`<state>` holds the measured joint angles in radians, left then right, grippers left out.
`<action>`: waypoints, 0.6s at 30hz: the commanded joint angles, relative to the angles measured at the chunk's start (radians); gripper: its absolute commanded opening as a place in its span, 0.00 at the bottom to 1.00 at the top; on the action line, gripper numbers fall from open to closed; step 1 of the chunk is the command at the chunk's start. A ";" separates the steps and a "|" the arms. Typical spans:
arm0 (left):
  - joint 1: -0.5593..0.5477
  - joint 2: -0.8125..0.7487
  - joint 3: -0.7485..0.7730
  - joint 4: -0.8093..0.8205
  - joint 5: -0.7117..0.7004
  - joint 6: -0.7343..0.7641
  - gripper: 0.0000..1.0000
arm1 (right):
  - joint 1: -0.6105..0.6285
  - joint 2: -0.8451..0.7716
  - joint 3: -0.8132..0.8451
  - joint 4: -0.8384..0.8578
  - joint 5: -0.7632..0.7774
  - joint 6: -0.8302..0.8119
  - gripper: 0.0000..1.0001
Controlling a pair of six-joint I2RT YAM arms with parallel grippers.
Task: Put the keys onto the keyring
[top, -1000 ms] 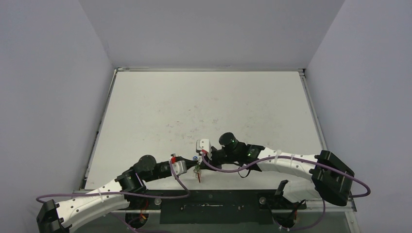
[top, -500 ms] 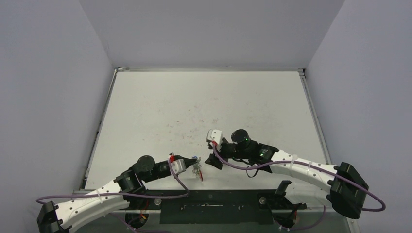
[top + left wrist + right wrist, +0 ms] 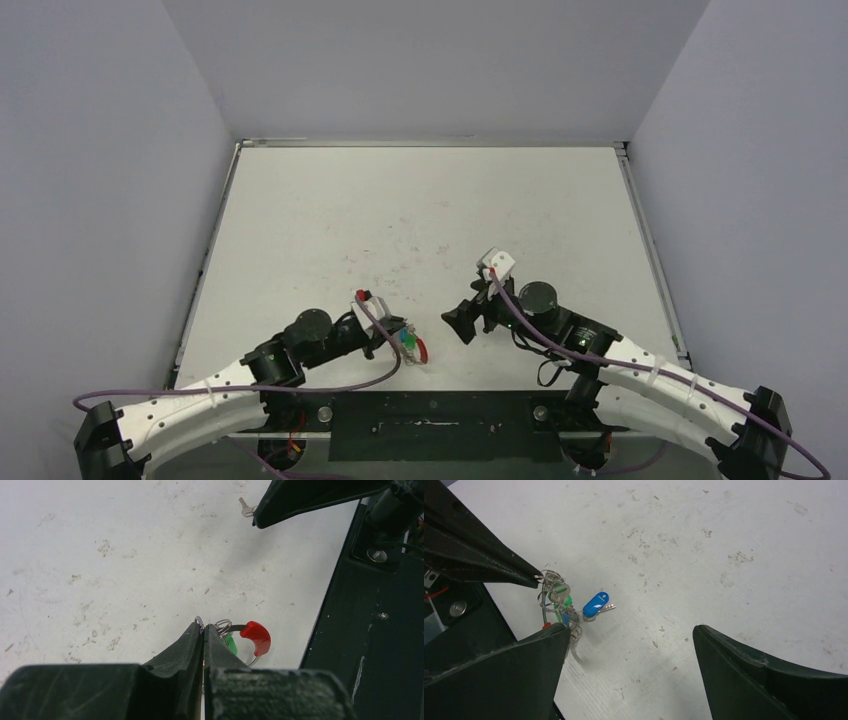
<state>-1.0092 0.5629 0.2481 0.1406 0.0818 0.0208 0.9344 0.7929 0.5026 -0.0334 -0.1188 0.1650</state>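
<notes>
**A:** Start at the left. What is the left gripper (image 3: 202, 630) doing?

**B:** It is clenched on the keyring (image 3: 552, 597), pinching the thin coil at its very fingertips near the front edge of the bench (image 3: 420, 220). The loop seems to be raised a little rather than lying flat. A grip that small leaves most of the loop free, with the red section (image 3: 256, 635) turned outward, so the other arm has room to work.

**A:** And the keys?

**B:** The green key (image 3: 230, 643) hangs among the coils right beside the pinch. I'd judge it is already on the ring. The blue key (image 3: 595, 605) sits just to the right of the loop, with its silver shaft pointing away. I cannot tell whether its small ring is caught on the coil or it only rests beside it.

**A:** The right gripper (image 3: 631, 630)?

**B:** It is released, with the jaws spread wide and nothing between them. It stands apart from the keyring and faces the blue key.

**A:** So where does the task stand?

**B:** Probably close to done. If the blue key is loose, the right gripper needs to pick it up by the plastic head, because the shaft is too slim to grip securely.
</notes>
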 commanded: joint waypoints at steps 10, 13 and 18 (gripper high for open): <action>0.043 0.373 0.316 -0.156 -0.217 -0.231 0.00 | -0.020 -0.055 0.067 -0.233 0.436 0.300 1.00; 0.084 0.479 0.404 -0.213 -0.203 -0.222 0.00 | -0.034 -0.057 0.073 -0.252 0.469 0.341 1.00; 0.190 0.602 0.472 -0.156 -0.125 -0.221 0.00 | -0.078 -0.025 0.078 -0.273 0.426 0.384 1.00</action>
<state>-0.8902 1.1103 0.6407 -0.0574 -0.0937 -0.1814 0.8886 0.7444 0.5346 -0.2775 0.2852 0.4847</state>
